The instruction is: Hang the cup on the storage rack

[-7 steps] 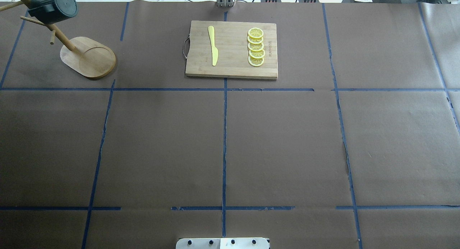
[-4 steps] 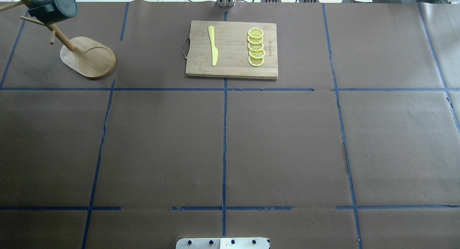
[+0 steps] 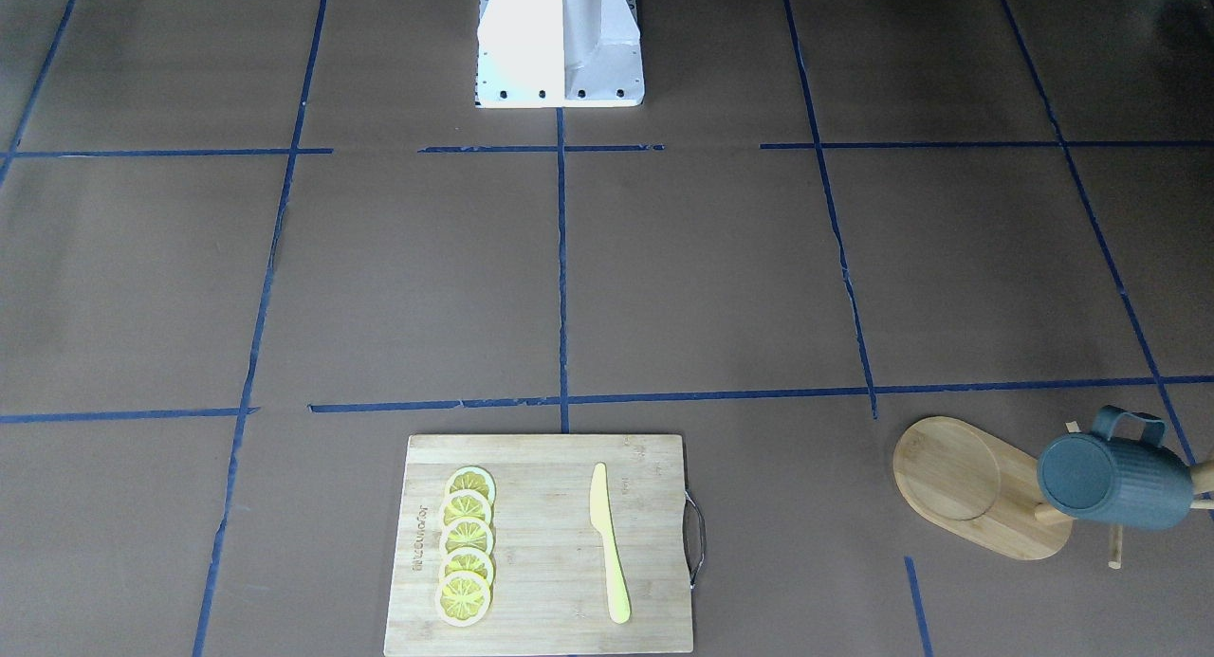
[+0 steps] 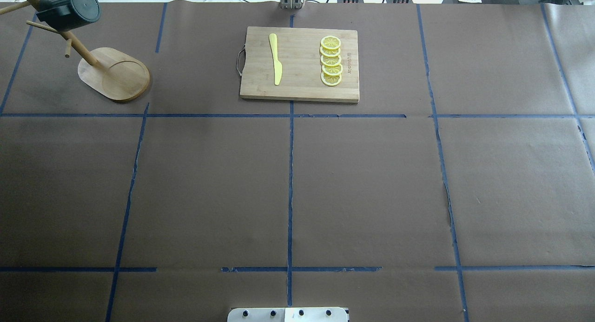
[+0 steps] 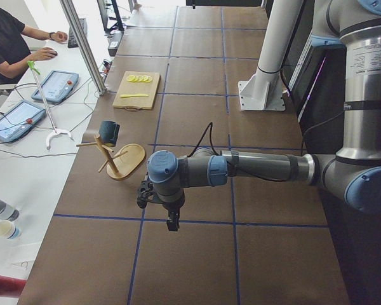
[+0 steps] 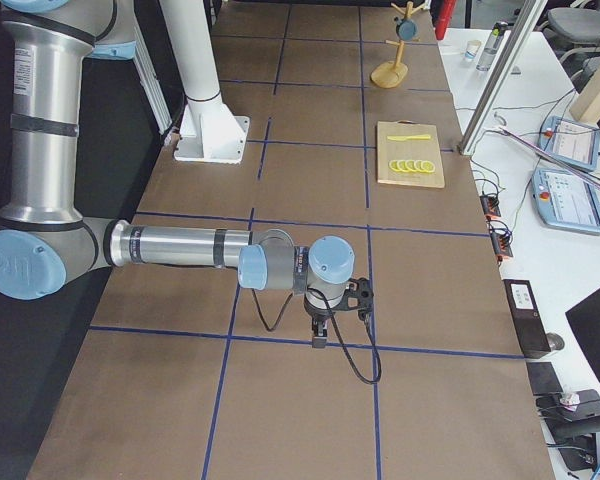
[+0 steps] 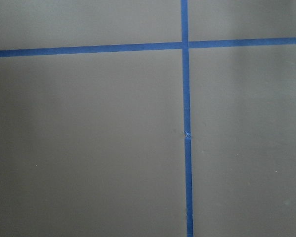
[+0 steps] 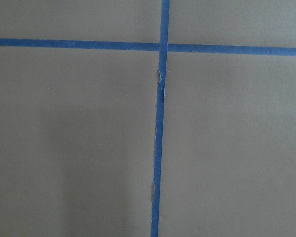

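The dark teal ribbed cup (image 4: 69,8) hangs on its side from a peg of the bamboo storage rack (image 4: 114,73) at the table's far left corner. In the front-facing view the cup (image 3: 1114,482) sits beside the rack's oval base (image 3: 977,486), its handle up. Both arms reach out over the table, the left one nearer the rack. The left gripper (image 5: 172,222) points down over the brown table, and so does the right gripper (image 6: 320,335). Each shows only in a side view, so I cannot tell if it is open or shut. The wrist views hold only brown paper and blue tape.
A bamboo cutting board (image 4: 300,87) at the far middle carries a yellow knife (image 4: 275,59) and a row of lemon slices (image 4: 331,61). The white robot base (image 3: 560,41) stands at the near edge. A person (image 5: 6,44) sits at a side desk with tablets.
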Tool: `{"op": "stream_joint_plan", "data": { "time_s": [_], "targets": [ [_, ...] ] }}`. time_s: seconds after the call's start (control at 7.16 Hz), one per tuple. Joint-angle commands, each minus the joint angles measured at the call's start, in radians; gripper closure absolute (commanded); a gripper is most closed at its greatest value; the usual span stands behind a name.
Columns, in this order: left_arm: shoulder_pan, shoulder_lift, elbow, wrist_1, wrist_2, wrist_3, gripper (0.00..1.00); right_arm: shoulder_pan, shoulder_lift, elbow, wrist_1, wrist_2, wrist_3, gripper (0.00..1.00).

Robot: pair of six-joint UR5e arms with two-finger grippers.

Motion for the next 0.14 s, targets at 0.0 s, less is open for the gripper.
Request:
{"op": "stream_joint_plan", "data": {
  "time_s": [0.0],
  "targets": [
    [0.000, -0.001, -0.005, 0.002, -0.002, 0.002, 0.00, 0.000, -0.005, 0.000, 0.007, 0.000, 0.000, 0.00]
  ]
}}
